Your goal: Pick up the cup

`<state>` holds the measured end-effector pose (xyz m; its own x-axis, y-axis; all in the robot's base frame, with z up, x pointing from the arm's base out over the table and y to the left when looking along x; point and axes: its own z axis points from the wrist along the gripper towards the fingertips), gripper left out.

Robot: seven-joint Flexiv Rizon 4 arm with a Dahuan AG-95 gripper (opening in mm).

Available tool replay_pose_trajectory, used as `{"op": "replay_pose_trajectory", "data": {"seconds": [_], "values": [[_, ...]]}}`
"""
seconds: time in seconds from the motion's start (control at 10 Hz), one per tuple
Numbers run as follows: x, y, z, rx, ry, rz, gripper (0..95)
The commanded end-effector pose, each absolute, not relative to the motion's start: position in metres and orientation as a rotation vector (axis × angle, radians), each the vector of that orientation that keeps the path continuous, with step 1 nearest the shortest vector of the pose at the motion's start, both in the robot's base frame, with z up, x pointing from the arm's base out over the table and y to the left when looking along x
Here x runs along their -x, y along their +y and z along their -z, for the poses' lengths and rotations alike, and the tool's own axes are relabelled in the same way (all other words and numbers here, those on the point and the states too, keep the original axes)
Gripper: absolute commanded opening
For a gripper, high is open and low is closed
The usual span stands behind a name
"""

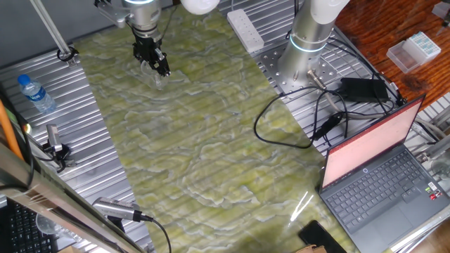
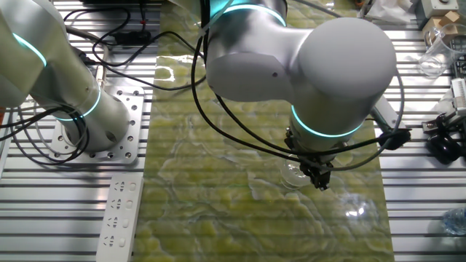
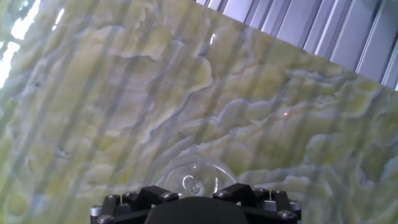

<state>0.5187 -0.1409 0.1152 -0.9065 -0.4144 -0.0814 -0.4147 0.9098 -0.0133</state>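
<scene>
Green marbled mat covering the ribbed metal table, pincer hanging just above the cup, opening impossible to judge, water bottle, power strip and laptop lying well apart, nothing crowding the cup.

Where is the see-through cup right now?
The cup stands on the green mat, right beside the gripper; in the hand view it sits bottom centre.
</scene>
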Motion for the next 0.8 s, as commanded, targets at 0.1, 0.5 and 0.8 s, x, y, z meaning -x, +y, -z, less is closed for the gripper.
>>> {"op": "replay_pose_trajectory", "data": {"seconds": [0.1, 0.5, 0.8], "values": [[-0.518, -0.142, -0.117, 0.65, 2.989, 0.0, 0.0], [-0.52, -0.143, -0.131, 0.649, 3.003, 0.003, 0.0], [-0.519, -0.144, -0.148, 0.611, 3.014, 0.006, 0.0]]}}
